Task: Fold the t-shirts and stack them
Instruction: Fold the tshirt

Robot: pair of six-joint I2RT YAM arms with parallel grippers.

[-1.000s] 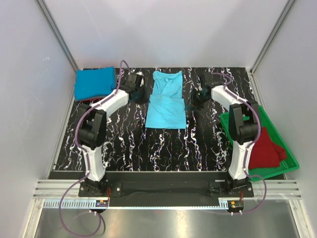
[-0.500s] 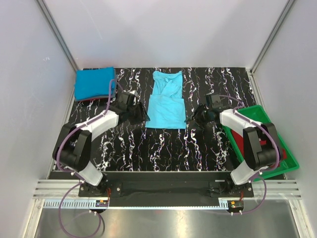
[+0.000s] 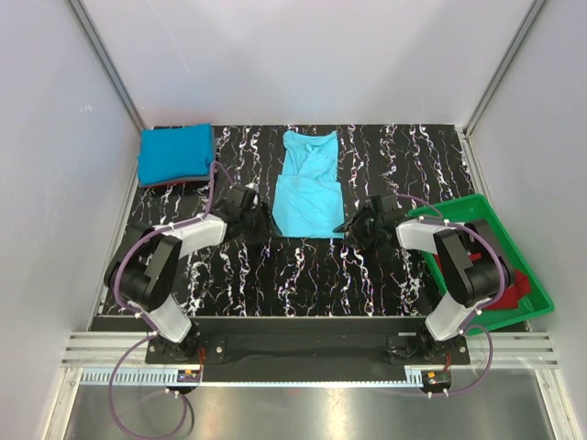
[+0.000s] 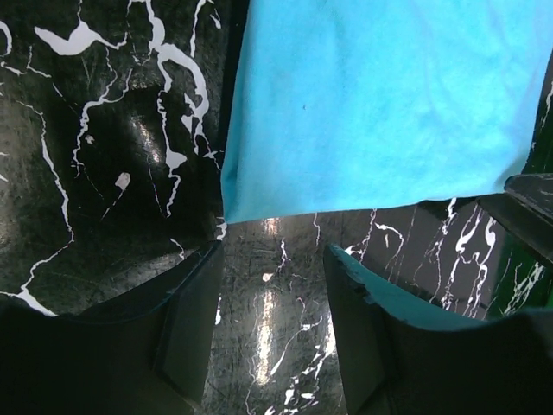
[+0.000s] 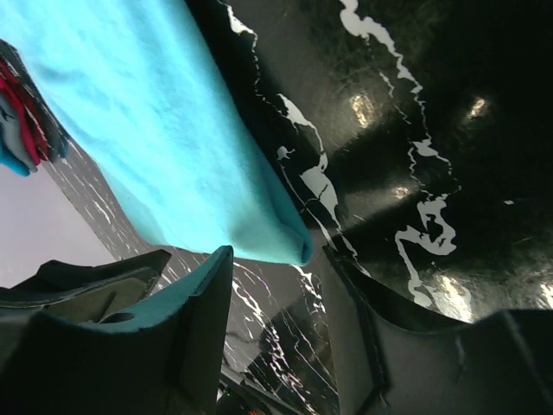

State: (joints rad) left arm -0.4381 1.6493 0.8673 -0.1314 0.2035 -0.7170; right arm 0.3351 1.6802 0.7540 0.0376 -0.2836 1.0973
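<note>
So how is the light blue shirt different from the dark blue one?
The light shirt is turquoise; the dark shirt is deeper blue. The light shirt lies long and half folded mid-table; the dark shirt is a neat square in the far left corner. Both are soft shirts on the table.

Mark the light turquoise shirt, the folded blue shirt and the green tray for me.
light turquoise t-shirt (image 3: pixel 307 188): top external view, middle of the cloth.
blue t-shirt (image 3: pixel 174 153): top external view, centre of its folded top.
green tray (image 3: pixel 504 229): top external view, bare floor at far end.
</note>
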